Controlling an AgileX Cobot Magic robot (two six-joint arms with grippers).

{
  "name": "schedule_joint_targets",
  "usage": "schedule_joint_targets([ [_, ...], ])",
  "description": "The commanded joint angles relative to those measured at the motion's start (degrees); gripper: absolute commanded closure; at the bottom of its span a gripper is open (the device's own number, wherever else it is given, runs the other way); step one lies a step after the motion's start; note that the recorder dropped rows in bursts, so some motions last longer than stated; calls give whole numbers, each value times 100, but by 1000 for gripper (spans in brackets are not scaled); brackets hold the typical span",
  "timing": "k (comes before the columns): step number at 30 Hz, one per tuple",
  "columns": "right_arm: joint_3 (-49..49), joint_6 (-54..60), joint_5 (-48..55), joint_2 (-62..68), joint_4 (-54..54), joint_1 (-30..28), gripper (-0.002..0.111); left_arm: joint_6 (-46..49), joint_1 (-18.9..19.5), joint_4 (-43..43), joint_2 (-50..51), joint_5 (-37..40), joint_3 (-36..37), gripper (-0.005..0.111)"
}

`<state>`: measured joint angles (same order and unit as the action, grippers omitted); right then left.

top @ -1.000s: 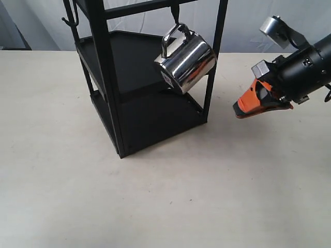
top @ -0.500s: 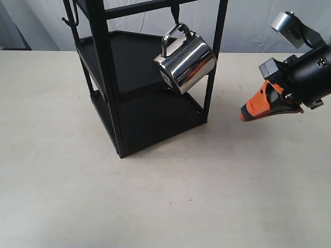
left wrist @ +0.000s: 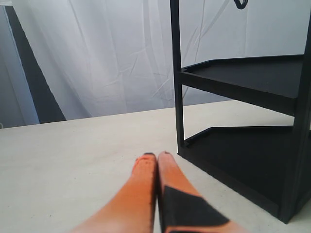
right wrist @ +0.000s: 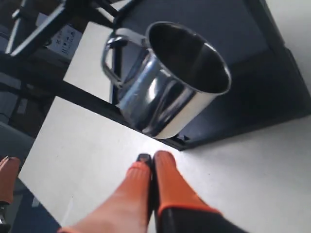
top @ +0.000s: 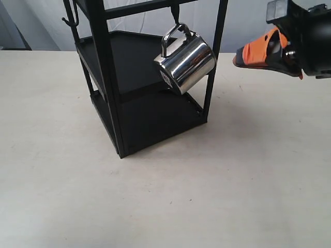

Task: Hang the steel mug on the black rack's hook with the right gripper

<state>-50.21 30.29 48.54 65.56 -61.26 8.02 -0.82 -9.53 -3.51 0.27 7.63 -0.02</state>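
Observation:
The steel mug (top: 186, 61) hangs tilted by its looped handle from the hook (top: 176, 21) on the black rack (top: 106, 77). My right gripper (top: 237, 58) is up at the right of the mug, apart from it, orange fingers shut on nothing. In the right wrist view the mug (right wrist: 167, 85) hangs beyond the shut gripper (right wrist: 151, 158), its open mouth facing the camera. My left gripper (left wrist: 155, 155) is shut and empty, high over the table beside the rack; it does not show in the exterior view.
A second black hook (top: 70, 20) sticks out at the rack's upper left. The rack stands on a pale table (top: 207, 186). A white curtain (left wrist: 107, 58) hangs behind, with a dark panel (left wrist: 34, 82) at one side.
My right gripper has risen and drawn back toward the upper right, away from the table. The mug stays hanging on the hook and the rack has not moved.

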Motion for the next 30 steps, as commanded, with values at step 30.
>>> schedule_joint_targets([
  [30,5021,621,-3551,-6556,2537,-1823,105,-14,-27,-37,-27,-30,2,105],
])
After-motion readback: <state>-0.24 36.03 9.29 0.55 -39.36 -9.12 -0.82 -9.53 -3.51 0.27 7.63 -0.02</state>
